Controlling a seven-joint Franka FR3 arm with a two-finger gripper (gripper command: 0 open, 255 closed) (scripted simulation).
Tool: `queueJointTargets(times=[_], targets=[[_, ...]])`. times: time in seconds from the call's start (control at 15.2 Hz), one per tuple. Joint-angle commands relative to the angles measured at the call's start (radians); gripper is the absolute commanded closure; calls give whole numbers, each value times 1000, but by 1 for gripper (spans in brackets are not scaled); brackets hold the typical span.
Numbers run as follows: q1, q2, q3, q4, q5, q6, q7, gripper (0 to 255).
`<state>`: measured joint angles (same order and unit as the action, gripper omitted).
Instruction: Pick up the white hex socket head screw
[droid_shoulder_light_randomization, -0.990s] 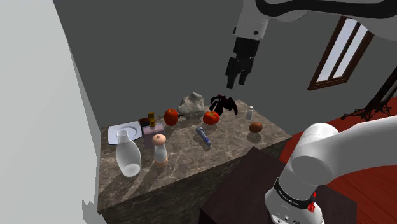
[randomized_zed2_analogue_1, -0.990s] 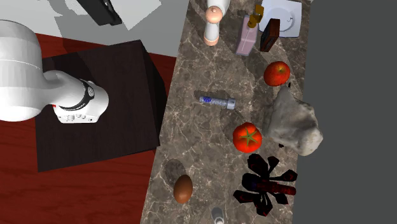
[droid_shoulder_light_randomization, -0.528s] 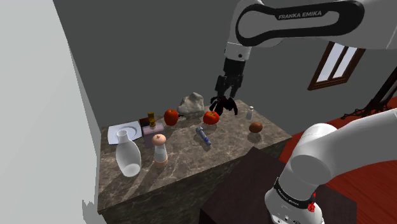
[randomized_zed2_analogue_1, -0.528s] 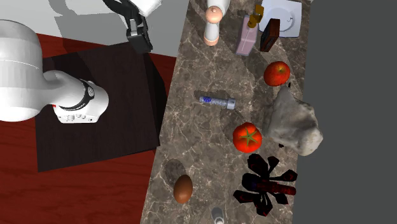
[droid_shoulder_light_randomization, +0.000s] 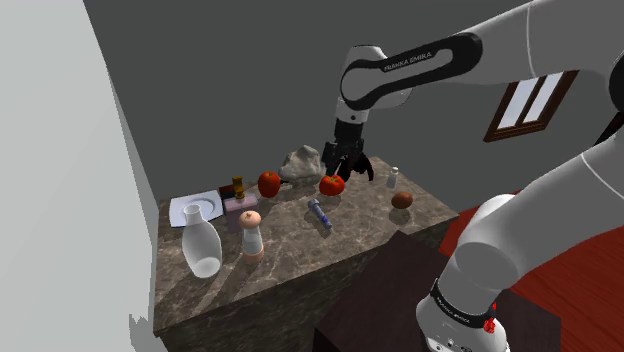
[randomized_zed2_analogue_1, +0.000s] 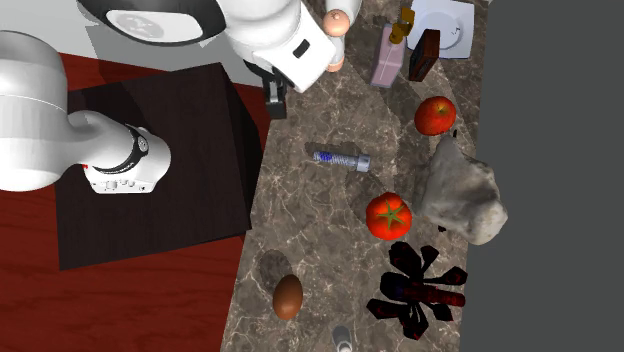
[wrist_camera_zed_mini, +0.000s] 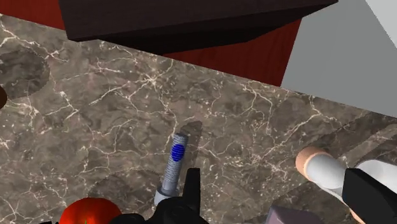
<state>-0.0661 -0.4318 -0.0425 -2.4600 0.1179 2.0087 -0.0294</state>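
Pale screw (randomized_zed2_analogue_1: 341, 158) is found lying flat on marble counter (randomized_zed2_analogue_1: 330, 250), near tomato (randomized_zed2_analogue_1: 388, 215). Above, close by, gripper (droid_shoulder_light_randomization: 343, 165) is seen; it is open. Descent should be centred on shank, closure made across its width.

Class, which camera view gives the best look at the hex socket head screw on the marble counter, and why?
The second exterior view: the screw lies full length, seen from above, uncovered. The wrist view shows it close, one end partly covered; the shoulder view shows it foreshortened.
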Motion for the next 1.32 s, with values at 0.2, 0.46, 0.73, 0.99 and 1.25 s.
queueJointTargets(times=[0.2, 0.46, 0.73, 0.99, 1.25], targets=[[-12, 159, -12, -1, 11, 151, 6, 0], [-21, 305, -25, 26, 27, 260, 2, 0], [-30, 456, -37, 72, 53, 355, -7, 0], [-43, 611, -45, 137, 87, 433, -20, 0], [-63, 766, -45, 220, 123, 494, -32, 0]])
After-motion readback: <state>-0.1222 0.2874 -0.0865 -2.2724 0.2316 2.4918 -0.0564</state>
